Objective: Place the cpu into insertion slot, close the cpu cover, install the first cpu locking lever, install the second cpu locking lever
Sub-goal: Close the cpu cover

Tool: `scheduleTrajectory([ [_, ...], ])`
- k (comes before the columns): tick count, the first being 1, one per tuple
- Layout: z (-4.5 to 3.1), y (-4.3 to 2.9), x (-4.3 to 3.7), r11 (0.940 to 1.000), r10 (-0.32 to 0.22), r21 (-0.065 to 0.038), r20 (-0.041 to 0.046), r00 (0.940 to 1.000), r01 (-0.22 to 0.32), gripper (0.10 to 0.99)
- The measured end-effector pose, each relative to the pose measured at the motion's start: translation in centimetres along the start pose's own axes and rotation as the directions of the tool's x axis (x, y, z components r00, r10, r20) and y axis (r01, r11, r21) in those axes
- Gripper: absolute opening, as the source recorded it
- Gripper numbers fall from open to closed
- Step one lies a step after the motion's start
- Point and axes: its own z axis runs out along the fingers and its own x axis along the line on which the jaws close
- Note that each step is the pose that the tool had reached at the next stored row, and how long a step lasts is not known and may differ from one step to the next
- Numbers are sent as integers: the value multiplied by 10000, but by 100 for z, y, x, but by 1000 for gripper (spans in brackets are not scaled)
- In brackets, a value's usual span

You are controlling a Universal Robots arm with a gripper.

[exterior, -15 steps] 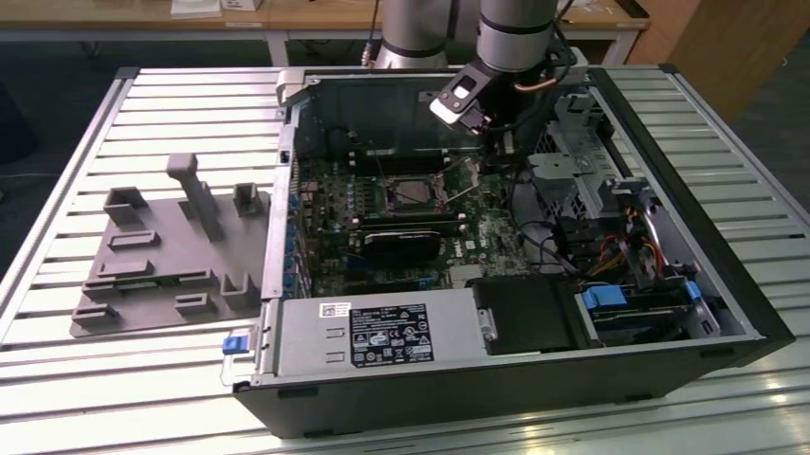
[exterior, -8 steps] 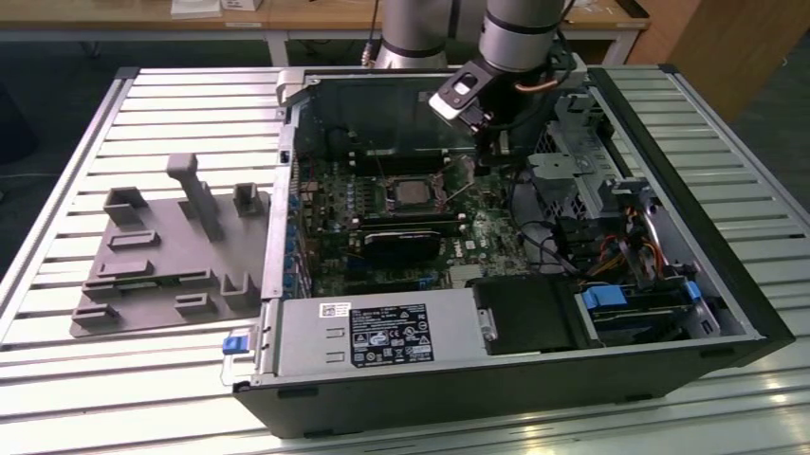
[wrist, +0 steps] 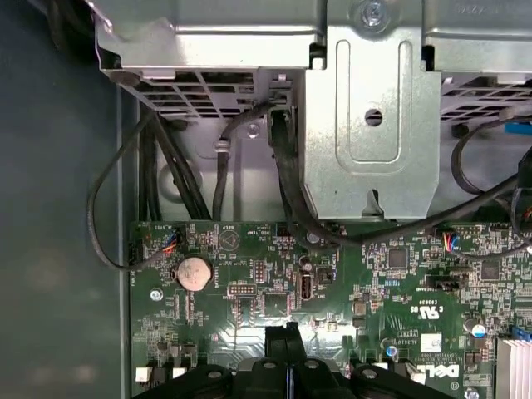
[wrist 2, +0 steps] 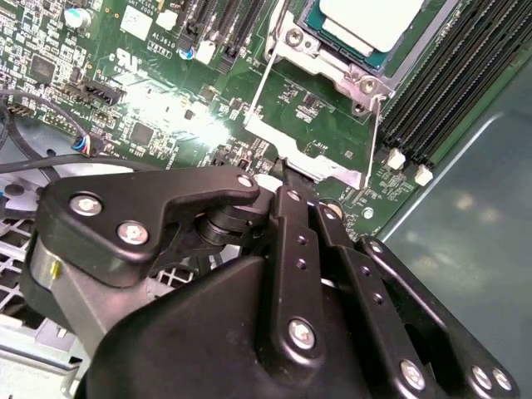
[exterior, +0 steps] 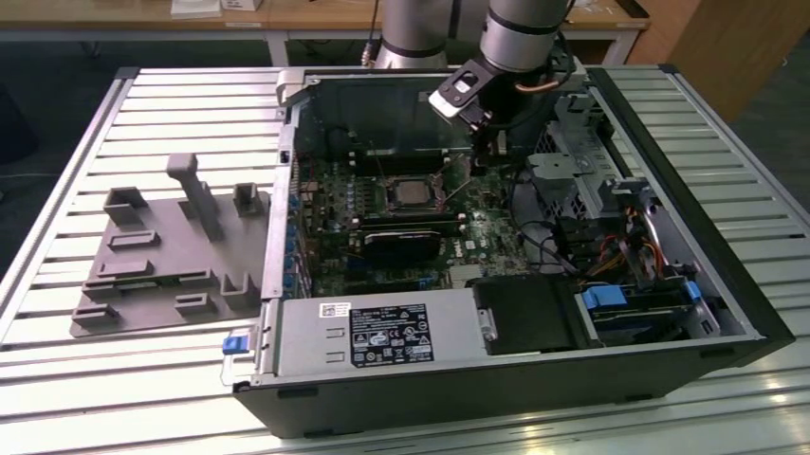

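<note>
- A computer case is lying open on a slatted table, with a grey moulded fixture sitting beside it on the exterior view's left.
- Inside the case, a power supply is taking up the near edge, and a black cooler block is sitting just beside the socket.
- The cpu is already resting in its socket, with dark memory slots running alongside it.
- In the first wrist view, a metal drive cage is overhanging the motherboard. Black cables are trailing down to the board near a coin battery.
- The cpu cover is standing tilted up off the socket, with the green board showing through its window.
- The gripper is reaching down between the cage and the socket. Its fingers are drawn together to the thinnest slit, and the tips are holding nothing.
</note>
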Motion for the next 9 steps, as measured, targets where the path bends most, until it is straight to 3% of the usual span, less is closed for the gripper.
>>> scheduleTrajectory([
  [3,1,-16,0,10000,-2,0,-1,10000,2,102],
  [9,5,-117,-3,10000,0,-14,0,10000,0,102],
])
